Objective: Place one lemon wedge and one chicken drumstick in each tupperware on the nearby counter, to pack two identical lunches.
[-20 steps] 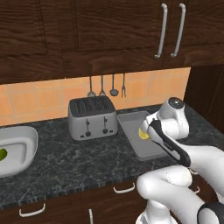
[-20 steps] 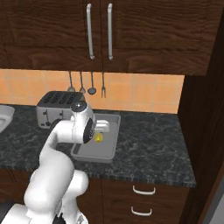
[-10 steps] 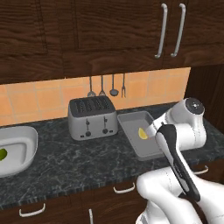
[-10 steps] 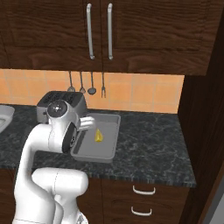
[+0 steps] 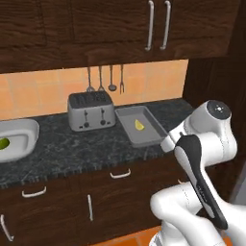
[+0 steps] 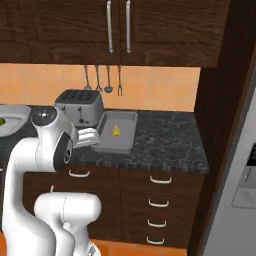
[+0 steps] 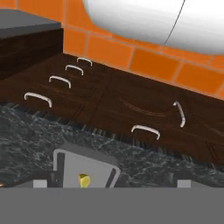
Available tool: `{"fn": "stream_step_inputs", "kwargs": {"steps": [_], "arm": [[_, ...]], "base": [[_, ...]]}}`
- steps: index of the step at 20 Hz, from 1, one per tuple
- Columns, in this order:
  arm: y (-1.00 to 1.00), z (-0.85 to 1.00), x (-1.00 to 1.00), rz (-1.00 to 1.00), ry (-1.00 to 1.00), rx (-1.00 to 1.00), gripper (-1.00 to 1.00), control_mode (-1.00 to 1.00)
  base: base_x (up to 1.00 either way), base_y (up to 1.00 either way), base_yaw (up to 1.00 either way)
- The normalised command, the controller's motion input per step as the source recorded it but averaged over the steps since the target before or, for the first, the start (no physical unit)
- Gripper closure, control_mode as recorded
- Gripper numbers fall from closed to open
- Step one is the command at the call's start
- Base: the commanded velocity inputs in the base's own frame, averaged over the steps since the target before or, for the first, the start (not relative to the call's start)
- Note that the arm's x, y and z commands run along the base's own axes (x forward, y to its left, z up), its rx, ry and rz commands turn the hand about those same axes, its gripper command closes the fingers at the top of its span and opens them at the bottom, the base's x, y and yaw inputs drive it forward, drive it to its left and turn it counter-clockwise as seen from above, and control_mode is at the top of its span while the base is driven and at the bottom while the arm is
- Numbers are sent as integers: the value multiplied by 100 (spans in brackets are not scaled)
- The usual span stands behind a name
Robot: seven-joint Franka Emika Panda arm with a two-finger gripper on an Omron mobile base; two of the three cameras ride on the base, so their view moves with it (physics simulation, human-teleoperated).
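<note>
The rectangular tupperware lies on the counter right of the toaster, with a yellow lemon wedge inside it. At the far left sits the bowl-like tupperware, holding a yellow-green lemon wedge. My gripper is open and empty, its fingertips wide apart. It hangs in front of the tray, over the counter's front edge. The hand view, rolled upside down, shows the tray and its wedge. The chicken drumsticks are out of view.
A silver toaster stands against the tiled wall under hanging utensils. Dark drawers with white handles run below the counter. A tall dark panel closes the counter's right end.
Both base views have shifted, so the base has backed away from the counter. My arm has drawn back from over the tray toward the counter's front edge. The gripper stays open.
</note>
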Motion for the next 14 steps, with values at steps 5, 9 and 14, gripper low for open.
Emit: {"fn": "stream_step_inputs", "kwargs": {"steps": [5, 9, 14], "arm": [[0, 0, 0, 0, 0, 0, -100, 100], [0, 0, 0, 0, 0, 0, -100, 100], [0, 0, 0, 0, 0, 0, -100, 100]], "base": [[-53, -92, -16], [1, -100, -4], [2, -100, -3]]}}
